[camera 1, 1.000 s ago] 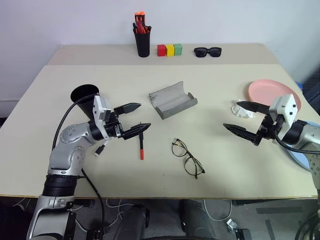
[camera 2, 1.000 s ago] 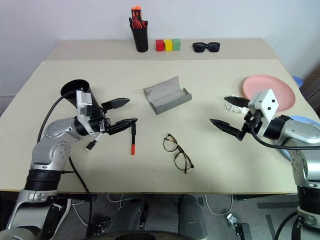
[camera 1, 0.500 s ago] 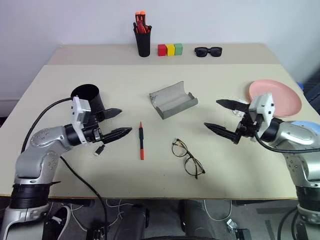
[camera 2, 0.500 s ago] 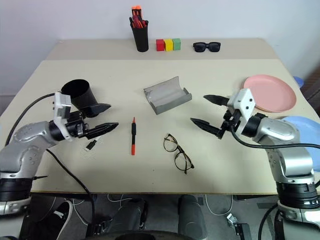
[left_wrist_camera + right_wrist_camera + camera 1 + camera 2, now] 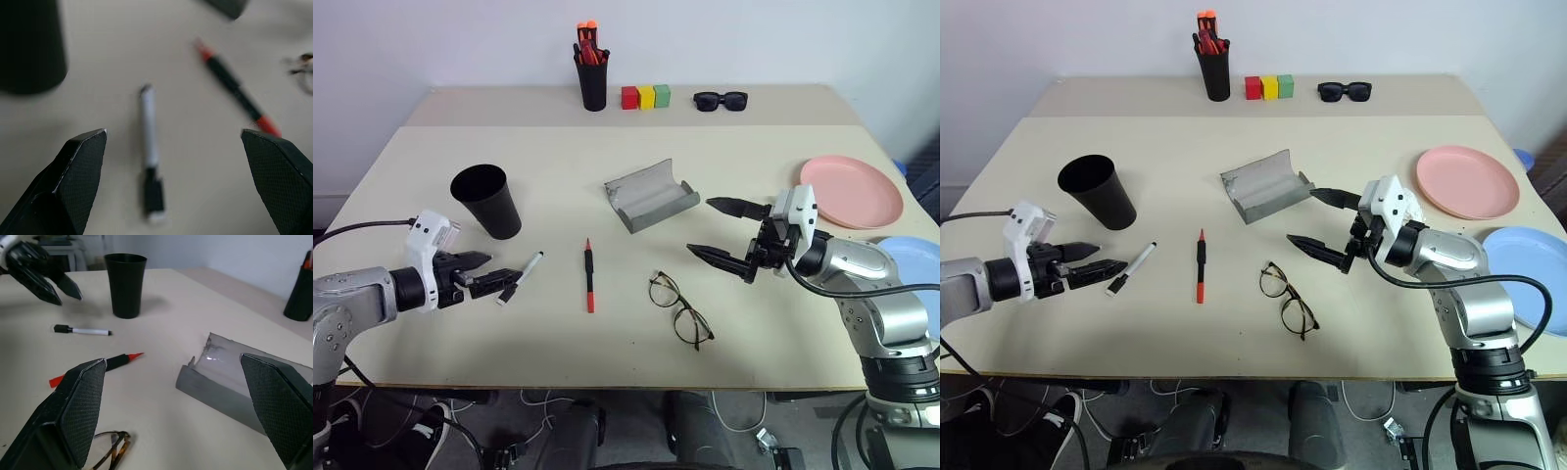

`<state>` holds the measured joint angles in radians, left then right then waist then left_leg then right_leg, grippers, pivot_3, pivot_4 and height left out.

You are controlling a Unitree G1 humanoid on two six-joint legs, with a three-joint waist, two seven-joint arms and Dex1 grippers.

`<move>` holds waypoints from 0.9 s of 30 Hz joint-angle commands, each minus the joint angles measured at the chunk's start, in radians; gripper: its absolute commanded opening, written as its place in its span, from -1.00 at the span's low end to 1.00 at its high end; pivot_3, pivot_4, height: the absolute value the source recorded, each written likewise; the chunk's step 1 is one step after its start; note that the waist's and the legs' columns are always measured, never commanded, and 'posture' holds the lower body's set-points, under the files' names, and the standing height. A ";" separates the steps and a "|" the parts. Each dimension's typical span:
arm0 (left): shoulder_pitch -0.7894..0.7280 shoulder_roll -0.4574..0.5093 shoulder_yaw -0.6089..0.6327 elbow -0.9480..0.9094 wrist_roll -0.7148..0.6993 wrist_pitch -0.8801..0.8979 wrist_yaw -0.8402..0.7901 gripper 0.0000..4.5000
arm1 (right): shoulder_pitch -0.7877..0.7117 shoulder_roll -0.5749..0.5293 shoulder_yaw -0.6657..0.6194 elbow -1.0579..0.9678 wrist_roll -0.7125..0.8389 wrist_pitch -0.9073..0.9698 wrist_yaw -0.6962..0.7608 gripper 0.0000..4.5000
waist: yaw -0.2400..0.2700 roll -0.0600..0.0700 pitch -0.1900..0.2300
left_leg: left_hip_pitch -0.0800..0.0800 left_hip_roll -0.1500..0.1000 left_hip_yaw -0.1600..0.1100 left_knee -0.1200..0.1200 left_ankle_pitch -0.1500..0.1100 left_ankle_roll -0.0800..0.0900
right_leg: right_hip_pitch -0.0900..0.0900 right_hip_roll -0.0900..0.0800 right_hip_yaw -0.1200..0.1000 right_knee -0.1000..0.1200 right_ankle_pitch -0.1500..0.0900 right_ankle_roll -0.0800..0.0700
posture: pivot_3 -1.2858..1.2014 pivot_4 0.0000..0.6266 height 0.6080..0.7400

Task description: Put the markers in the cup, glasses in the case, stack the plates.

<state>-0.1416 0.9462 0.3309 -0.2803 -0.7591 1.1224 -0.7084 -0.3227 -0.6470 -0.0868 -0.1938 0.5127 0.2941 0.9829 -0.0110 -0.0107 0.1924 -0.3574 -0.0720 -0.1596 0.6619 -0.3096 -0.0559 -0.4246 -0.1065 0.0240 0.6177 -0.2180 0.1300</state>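
Fingers: left gripper (image 5: 494,273) spread wide, empty, low over the table (image 5: 607,343) at its near left; right gripper (image 5: 722,233) likewise spread, empty, raised between glasses and case.

Near row:
- White marker with black cap (image 5: 520,277), lying flat just ahead of the left fingertips, apart from them.
- Red marker with black middle (image 5: 589,274), flat, between white marker and glasses.
- Wire-rimmed glasses (image 5: 681,308), folded, lenses up, near the front edge, below the right gripper.

Middle row:
- Black cup (image 5: 486,200), upright, mouth open, just beyond the white marker.
- Grey case (image 5: 651,195), lid thrown open, lining upward.
- Pink plate (image 5: 851,190) and blue plate (image 5: 915,262), side by side at the right edge, not stacked.

Far row: black holder of orange-tipped markers (image 5: 592,70), coloured blocks (image 5: 646,97), sunglasses (image 5: 719,100).

Handling note, judged: a marker pickup seems in hand. Straddle the barrel crosswise near its middle, close squarely so it does not roll, then lift clear of the cup's rim before lowering it in, lest the cup tip.
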 commanded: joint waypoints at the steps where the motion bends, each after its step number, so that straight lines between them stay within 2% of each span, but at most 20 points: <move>1: -0.054 0.035 -0.011 -0.037 -0.005 0.098 0.051 1.00 | -0.013 0.011 -0.005 -0.017 0.000 -0.020 -0.004 0.98 | -0.002 0.000 0.000 | 0.000 0.000 0.000 0.000 0.000 0.000 | 0.000 0.000 0.000 0.000 0.000 0.000 | 0.03 -0.52 1.00; 8: -0.136 0.046 -0.139 -0.056 -0.002 0.251 0.086 1.00 | 0.010 0.013 -0.006 -0.043 0.000 -0.017 -0.017 0.98 | -0.005 0.000 0.000 | 0.000 0.000 0.000 0.000 0.000 0.000 | 0.000 0.000 0.001 0.000 0.000 0.000 | 0.03 -0.52 1.00; 15: -0.123 0.153 -0.236 -0.077 0.042 0.254 0.043 1.00 | 0.043 0.010 -0.010 -0.058 -0.004 -0.025 -0.028 0.98 | -0.005 0.000 0.000 | 0.000 0.000 0.001 -0.001 0.000 0.000 | -0.001 0.000 0.001 0.000 0.000 0.000 | 0.03 -0.52 1.00; 17: -0.121 0.152 -0.250 -0.066 0.059 0.235 0.047 1.00 | 0.046 0.013 -0.007 -0.062 -0.005 -0.025 -0.035 0.98 | -0.005 0.000 0.000 | 0.000 0.000 0.001 -0.001 0.000 0.000 | -0.001 0.000 0.001 0.000 0.000 0.000 | 0.03 -0.52 1.00; 19: -0.126 0.139 -0.267 -0.049 0.083 0.230 0.065 0.77 | 0.045 0.015 -0.006 -0.064 -0.008 -0.027 -0.040 1.00 | -0.004 0.000 0.000 | 0.000 0.000 0.001 -0.001 0.000 0.000 | -0.001 0.000 0.001 0.000 0.000 0.000 | 0.03 -0.52 1.00; 21: -0.136 0.101 -0.278 -0.032 0.101 0.200 0.078 0.42 | 0.042 0.015 -0.008 -0.065 -0.006 -0.024 -0.042 1.00 | -0.003 0.000 0.000 | 0.000 0.000 0.001 -0.001 0.000 0.000 | -0.001 0.000 0.001 0.000 0.000 0.000 | 0.03 -0.52 1.00; 25: -0.157 0.055 -0.281 -0.014 0.126 0.179 0.084 -0.46 | 0.046 0.008 -0.011 -0.073 -0.002 -0.018 -0.040 1.00 | 0.001 0.000 0.000 | 0.000 0.000 0.001 0.000 0.000 0.000 | -0.001 0.000 0.001 0.000 0.000 0.000 | 0.03 -0.52 1.00; 27: -0.154 0.053 -0.285 -0.006 0.140 0.169 0.078 -0.46 | 0.044 0.005 -0.012 -0.075 0.001 -0.013 -0.040 1.00 | -0.001 0.000 0.000 | 0.000 0.000 0.001 0.000 0.000 0.000 | -0.001 0.000 0.001 0.000 0.000 0.000 | 0.03 -0.52 1.00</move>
<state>-0.2895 1.0015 0.0532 -0.2862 -0.6319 1.3042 -0.6284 -0.2739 -0.6371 -0.0827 -0.2330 0.5033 0.2865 0.9447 -0.0117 -0.0105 0.1924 -0.3574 -0.0719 -0.1583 0.6615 -0.3096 -0.0562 -0.4257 -0.1063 0.0252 0.6176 -0.2178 0.1296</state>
